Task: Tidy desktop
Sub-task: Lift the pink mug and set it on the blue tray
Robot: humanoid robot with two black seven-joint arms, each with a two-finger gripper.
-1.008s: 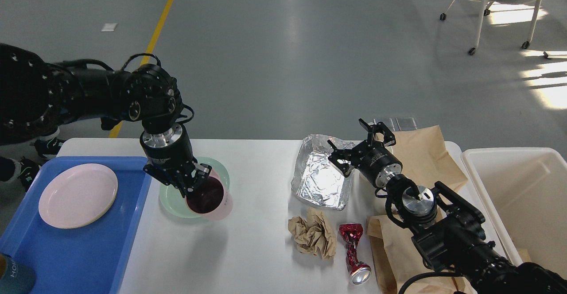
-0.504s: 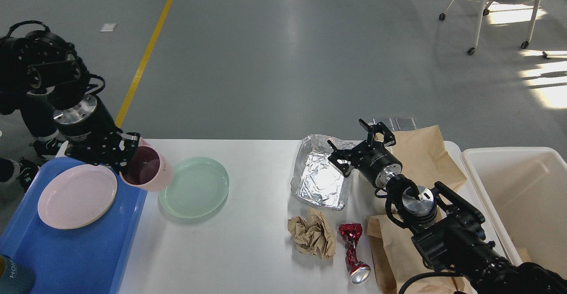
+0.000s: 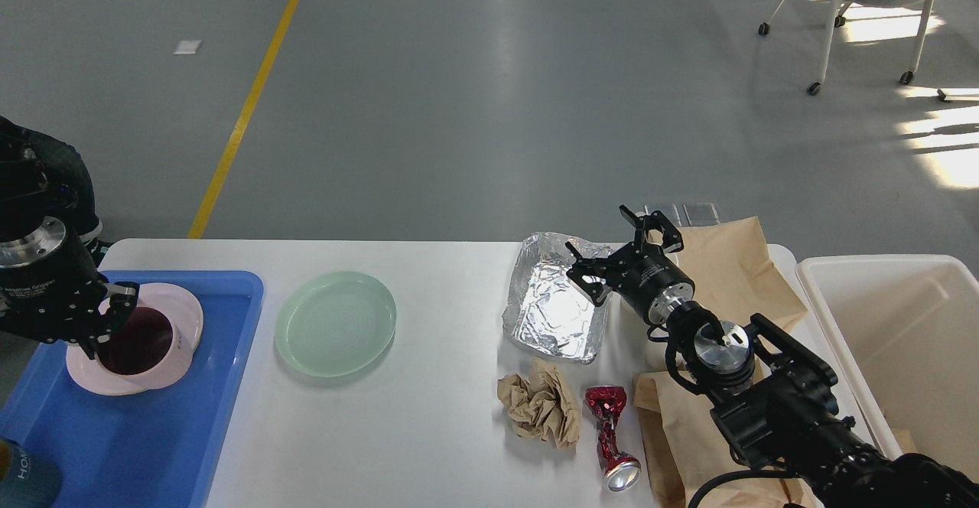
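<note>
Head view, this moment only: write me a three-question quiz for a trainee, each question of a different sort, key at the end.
1. True or false: the green plate lies inside the blue tray.
2. What does the left gripper hold? A) crushed red can B) pink cup C) foil tray
3. Fill in: the pink cup is over the pink ____ in the blue tray.

Key:
1. False; it lies on the desktop, right of the tray.
2. B; the crushed red can and foil tray lie untouched by it, near the open right gripper.
3. plate
</note>
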